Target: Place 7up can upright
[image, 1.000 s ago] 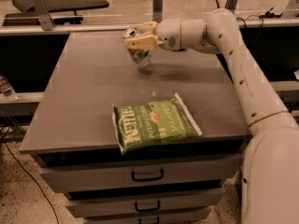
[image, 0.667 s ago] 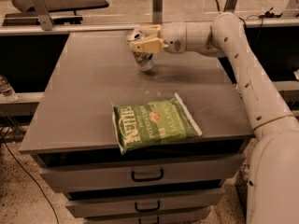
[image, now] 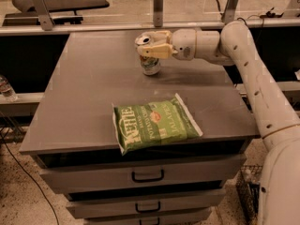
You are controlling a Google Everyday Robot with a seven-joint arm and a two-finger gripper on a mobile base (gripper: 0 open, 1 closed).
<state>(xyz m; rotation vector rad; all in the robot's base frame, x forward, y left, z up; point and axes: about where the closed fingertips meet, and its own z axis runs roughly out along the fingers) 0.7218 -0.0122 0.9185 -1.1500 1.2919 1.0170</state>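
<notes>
Cream two-finger gripper opens around the small silver-topped, white-and-green aluminium 7up can at its upper half, at the far middle of the grey table, so open fully before backing away gently.

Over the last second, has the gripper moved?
Yes. The gripper, letting go of the 7up can, has shifted slightly right and nearer the chip bag, which stayed put.

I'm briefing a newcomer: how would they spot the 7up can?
Start at the grey drawer cabinet. On its top, toward the far edge, the gripper is letting go of the 7up can. It is small and silver-topped, unlike the flat green chip bag near the front.
</notes>
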